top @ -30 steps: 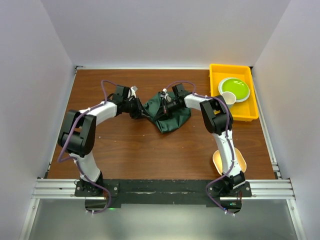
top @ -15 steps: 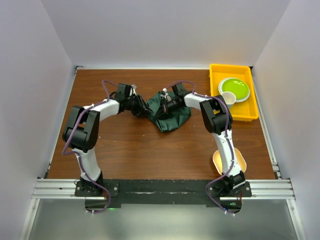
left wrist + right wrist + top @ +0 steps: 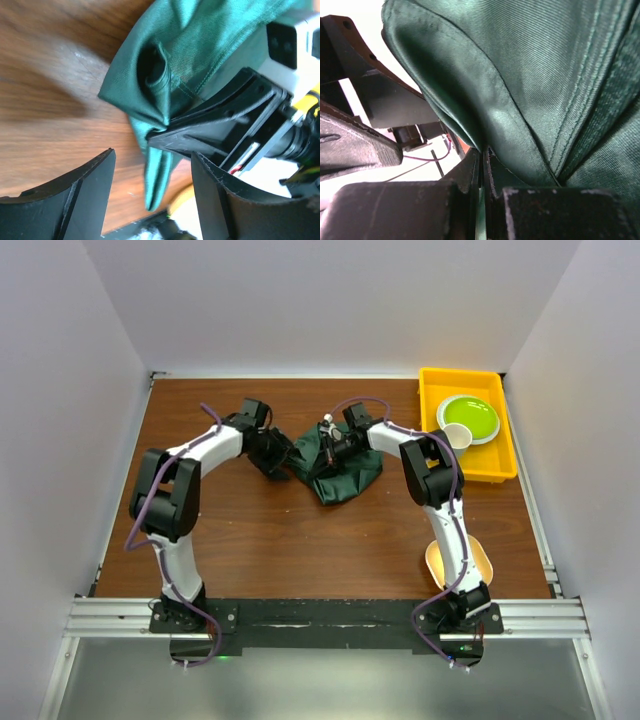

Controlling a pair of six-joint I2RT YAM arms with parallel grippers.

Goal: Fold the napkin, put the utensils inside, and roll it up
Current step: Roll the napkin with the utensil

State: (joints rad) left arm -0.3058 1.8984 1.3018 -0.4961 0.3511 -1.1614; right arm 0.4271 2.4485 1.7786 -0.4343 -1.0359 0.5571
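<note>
The dark green napkin [image 3: 342,472] lies bunched on the brown table, behind the middle. My right gripper [image 3: 322,450] is shut on a fold at its upper left; up close the cloth [image 3: 545,75] fills the right wrist view and runs down into the pinched jaws [image 3: 482,156]. My left gripper [image 3: 284,461] is open just left of the napkin. A loose strip of cloth [image 3: 160,170] hangs between its spread fingers [image 3: 80,197] without touching them. The right gripper's black fingers [image 3: 220,125] show there clamped on the napkin [image 3: 200,45]. No utensils are in view.
A yellow tray [image 3: 430,400] at the back right holds a green plate [image 3: 470,417] and a small white cup [image 3: 457,435]. A tan oval dish [image 3: 480,562] lies near the right arm's base, partly behind that arm.
My left gripper has opened and let go of the napkin's left edge, its wrist turning and its arm shifting a little toward the back. The right gripper stays shut on the cloth.
</note>
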